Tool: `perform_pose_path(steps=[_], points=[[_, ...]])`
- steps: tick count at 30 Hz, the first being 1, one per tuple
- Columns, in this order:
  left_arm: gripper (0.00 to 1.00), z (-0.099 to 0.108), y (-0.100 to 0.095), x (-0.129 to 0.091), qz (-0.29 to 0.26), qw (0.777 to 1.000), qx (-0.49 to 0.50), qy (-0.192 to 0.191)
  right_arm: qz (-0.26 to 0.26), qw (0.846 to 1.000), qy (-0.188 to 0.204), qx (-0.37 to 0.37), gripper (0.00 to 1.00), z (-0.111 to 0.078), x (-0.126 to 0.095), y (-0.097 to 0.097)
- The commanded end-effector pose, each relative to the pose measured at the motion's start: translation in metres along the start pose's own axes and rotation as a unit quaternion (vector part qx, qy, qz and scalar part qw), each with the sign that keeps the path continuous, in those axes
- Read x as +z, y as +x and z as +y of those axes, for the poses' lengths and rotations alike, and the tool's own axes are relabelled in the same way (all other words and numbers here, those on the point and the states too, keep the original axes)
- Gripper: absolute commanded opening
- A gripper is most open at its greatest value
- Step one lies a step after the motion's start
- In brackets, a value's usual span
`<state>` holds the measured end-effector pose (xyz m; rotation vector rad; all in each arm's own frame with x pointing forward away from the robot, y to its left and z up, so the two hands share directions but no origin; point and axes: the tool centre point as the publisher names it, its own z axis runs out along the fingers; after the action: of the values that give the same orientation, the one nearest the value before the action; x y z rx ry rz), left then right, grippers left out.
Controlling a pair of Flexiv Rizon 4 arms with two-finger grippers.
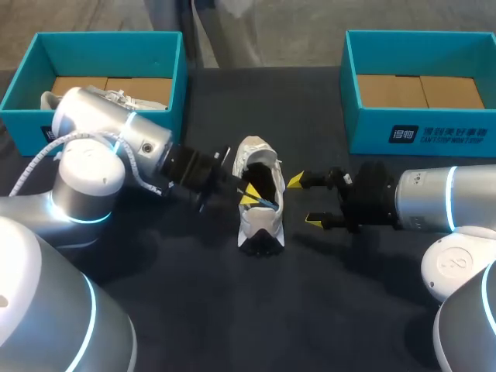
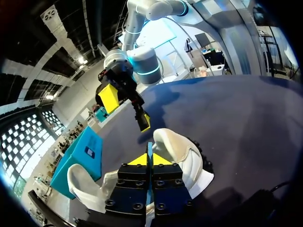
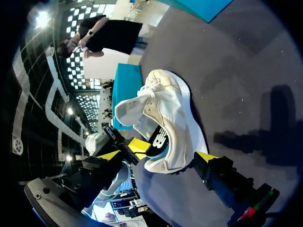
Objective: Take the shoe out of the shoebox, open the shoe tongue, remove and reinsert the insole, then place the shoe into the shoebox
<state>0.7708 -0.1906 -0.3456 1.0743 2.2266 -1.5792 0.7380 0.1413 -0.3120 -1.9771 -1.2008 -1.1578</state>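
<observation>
**White shoe out on the desk, insole pinched by the left pincer**

White and low-cut, the shoe (image 1: 260,222) lies in the middle of the dark desk (image 1: 333,310), outside both boxes. Its toe points toward the far edge and its heel toward the robot. It stands upright, so the opening faces up and the sole faces down.

The left pincer (image 1: 249,198) reaches into that opening. Its two yellow tips are pressed together on the thin blue-edged insole (image 1: 264,204). The left wrist view shows the same grip: the left pincer (image 2: 149,159) is closed, with the edge of the insole (image 2: 149,149) caught between its tips.

The right pincer (image 1: 304,201) hangs just beside the right side of the shoe, with its fingers spread wide and holding nothing. From its own wrist view, the shoe (image 3: 168,101) sits ahead of the gap between them.

Two teal boxes stand at the far side of the desk. The left shoebox (image 1: 108,39) holds a second white shoe (image 1: 139,98). The right shoebox (image 1: 418,133) shows only its brown cardboard floor.
</observation>
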Motion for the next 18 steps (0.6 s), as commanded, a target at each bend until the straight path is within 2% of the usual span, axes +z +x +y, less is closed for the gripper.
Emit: perform_pose_path(steps=[1, 9, 14, 15, 16, 17, 18], points=[[0.00, 0.005, -0.001, 0.003, 0.007, 1.000, -0.003, 0.002, -0.002, 1.000, -0.002, 0.000, 1.00, -0.001, 0.001, 0.001], [0.00, 0.016, 0.003, 0.005, 0.013, 1.000, -0.020, -0.004, -0.002, 1.000, -0.002, 0.000, 1.00, -0.001, 0.001, 0.001], [0.00, 0.011, 0.002, 0.001, 0.007, 1.000, -0.014, -0.003, -0.002, 1.000, -0.002, 0.000, 1.00, -0.001, 0.001, 0.001], [0.24, 0.008, 0.001, -0.001, 0.002, 1.000, -0.012, 0.001, -0.002, 1.000, -0.002, 0.000, 1.00, -0.001, 0.001, 0.001], [0.71, 0.006, 0.000, -0.002, 0.001, 1.000, -0.012, 0.003, -0.002, 1.000, -0.002, 0.000, 1.00, -0.001, 0.001, 0.001], [0.80, 0.004, -0.001, -0.004, -0.001, 1.000, -0.007, 0.002, -0.002, 1.000, -0.002, 0.000, 1.00, -0.001, 0.001, 0.001], [0.79, 0.002, -0.002, -0.005, -0.003, 1.000, -0.006, 0.004, -0.002, 1.000, -0.002, 0.000, 1.00, -0.001, 0.001, 0.001]])
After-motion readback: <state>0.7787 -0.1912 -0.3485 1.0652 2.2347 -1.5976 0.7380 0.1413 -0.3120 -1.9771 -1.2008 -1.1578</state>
